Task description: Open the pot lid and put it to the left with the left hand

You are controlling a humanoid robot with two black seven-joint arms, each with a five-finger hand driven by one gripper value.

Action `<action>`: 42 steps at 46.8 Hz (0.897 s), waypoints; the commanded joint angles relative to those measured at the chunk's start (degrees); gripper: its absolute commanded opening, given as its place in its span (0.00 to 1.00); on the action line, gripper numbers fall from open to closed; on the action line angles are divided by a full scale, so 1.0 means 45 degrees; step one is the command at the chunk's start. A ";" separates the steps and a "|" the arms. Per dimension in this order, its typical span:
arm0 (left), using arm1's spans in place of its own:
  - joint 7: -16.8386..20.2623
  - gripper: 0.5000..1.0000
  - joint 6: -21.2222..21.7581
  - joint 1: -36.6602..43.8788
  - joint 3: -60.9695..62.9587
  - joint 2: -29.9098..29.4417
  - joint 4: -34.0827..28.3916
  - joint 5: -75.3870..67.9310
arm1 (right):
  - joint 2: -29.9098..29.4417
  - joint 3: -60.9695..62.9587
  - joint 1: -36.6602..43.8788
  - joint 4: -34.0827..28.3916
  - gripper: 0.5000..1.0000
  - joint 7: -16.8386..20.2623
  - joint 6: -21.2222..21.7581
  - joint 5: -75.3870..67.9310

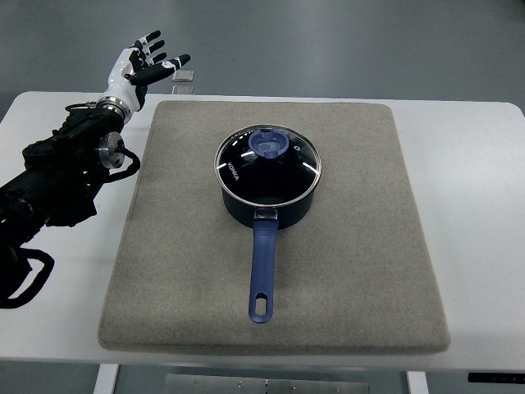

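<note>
Left hand (pixel 146 61) open, empty, past mat (pixel 205 271) far-left corner; lid (pixel 267 162) on pot (pixel 267 205), mid-mat.

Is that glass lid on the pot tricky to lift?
Probably somewhat. The lid looks like glass with a metal rim, so likely rigid and breakable if dropped. Its blue knob is small and smooth, so it may slip. The left hand is open, far away.

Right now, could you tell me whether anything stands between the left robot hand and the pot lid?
Nothing visible does. The left robot hand is open just past the mat's far left corner, and only bare grey mat lies between it and the glass lid on the blue pot.
</note>
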State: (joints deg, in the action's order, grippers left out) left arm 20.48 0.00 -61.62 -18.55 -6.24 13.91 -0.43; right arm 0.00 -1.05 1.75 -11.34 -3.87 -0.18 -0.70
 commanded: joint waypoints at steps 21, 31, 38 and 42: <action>-0.0001 0.91 0.0020 0.0001 0.0000 -0.0215 0.0033 0.0115 | 0.0000 0.0000 0.0001 0.0000 0.83 0.0000 0.0000 -0.0001; -0.0001 0.91 -0.0019 -0.0213 0.0234 -0.0234 0.0306 -0.0119 | 0.0000 0.0000 0.0001 0.0000 0.83 0.0000 0.0000 -0.0001; -0.0001 0.91 -0.0039 -0.0448 0.0254 -0.0293 0.0970 -0.1639 | 0.0000 0.0000 0.0001 0.0000 0.83 0.0000 0.0000 -0.0001; -0.0020 0.91 -0.0078 -0.0682 0.0235 -0.0644 0.1380 -0.3202 | 0.0000 0.0000 0.0001 0.0000 0.83 0.0000 0.0000 -0.0001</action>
State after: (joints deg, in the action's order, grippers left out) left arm 20.46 -0.20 -63.96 -17.40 -7.93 18.78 -9.44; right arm 0.00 -1.05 1.76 -11.34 -3.87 -0.17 -0.70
